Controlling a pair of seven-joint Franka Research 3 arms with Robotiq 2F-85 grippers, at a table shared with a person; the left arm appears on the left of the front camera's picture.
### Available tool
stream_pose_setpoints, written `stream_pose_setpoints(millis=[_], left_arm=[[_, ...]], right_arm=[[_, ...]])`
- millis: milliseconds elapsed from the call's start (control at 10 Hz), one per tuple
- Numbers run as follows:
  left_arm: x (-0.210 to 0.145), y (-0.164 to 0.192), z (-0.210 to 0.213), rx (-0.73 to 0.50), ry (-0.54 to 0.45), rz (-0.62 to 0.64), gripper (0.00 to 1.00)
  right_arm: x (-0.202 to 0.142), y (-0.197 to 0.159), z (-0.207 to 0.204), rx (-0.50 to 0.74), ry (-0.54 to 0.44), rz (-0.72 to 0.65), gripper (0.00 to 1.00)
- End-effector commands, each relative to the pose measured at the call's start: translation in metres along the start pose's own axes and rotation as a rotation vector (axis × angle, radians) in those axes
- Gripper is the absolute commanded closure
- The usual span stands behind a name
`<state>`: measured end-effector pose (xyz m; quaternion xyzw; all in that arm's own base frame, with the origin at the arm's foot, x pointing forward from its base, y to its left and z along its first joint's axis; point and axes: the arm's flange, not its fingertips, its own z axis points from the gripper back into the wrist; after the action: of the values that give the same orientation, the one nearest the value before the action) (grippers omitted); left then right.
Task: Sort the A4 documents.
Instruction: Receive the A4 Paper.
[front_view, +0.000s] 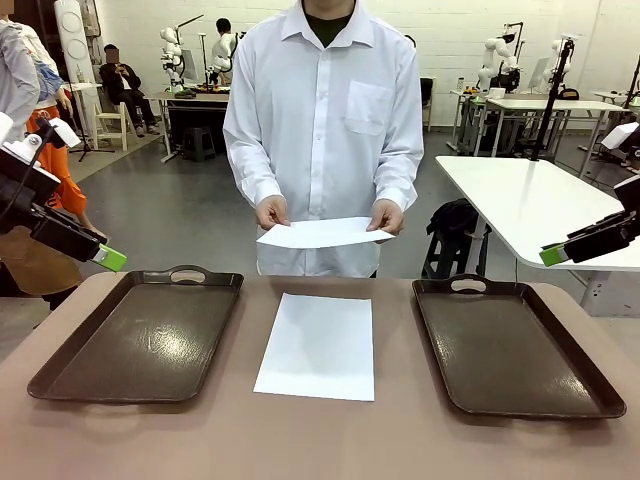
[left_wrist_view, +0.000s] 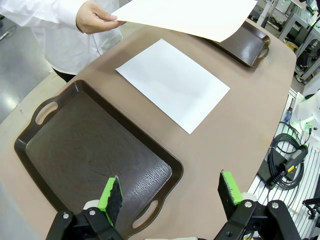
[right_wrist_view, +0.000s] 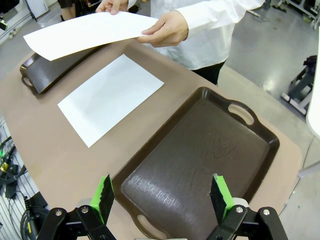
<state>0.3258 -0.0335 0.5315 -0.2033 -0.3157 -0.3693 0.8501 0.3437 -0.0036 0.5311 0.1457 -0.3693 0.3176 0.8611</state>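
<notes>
From the front, one white sheet (front_view: 318, 345) lies flat in the middle of the bench (front_view: 400, 440), between the left tray (front_view: 140, 340) and the right tray (front_view: 510, 350). A person (front_view: 325, 110) holds a second sheet (front_view: 322, 233) up by the far edge. In the left wrist view, the left tool (left_wrist_view: 170, 192) has its fingers apart, empty, above the left tray's near end. In the right wrist view, the right tool (right_wrist_view: 162, 195) has its fingers apart, empty, above the right tray.

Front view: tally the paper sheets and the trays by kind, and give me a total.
A4 sheets: 2 (flat sheet, held sheet)
Brown trays: 2 (left tray, right tray)
Total: 4
</notes>
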Motion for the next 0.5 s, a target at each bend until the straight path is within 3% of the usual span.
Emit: stream_pose_setpoints(millis=[0,400], left_arm=[[-0.0006,0.0009,-0.0002,-0.004,0.001,-0.017,0.00],[-0.0006,0.0009,-0.0002,-0.004,0.001,-0.017,0.00]], right_arm=[[-0.0001,-0.0002,-0.0002,0.004,-0.002,-0.001,0.00],[-0.0001,-0.0002,-0.0002,0.004,-0.002,-0.001,0.00]])
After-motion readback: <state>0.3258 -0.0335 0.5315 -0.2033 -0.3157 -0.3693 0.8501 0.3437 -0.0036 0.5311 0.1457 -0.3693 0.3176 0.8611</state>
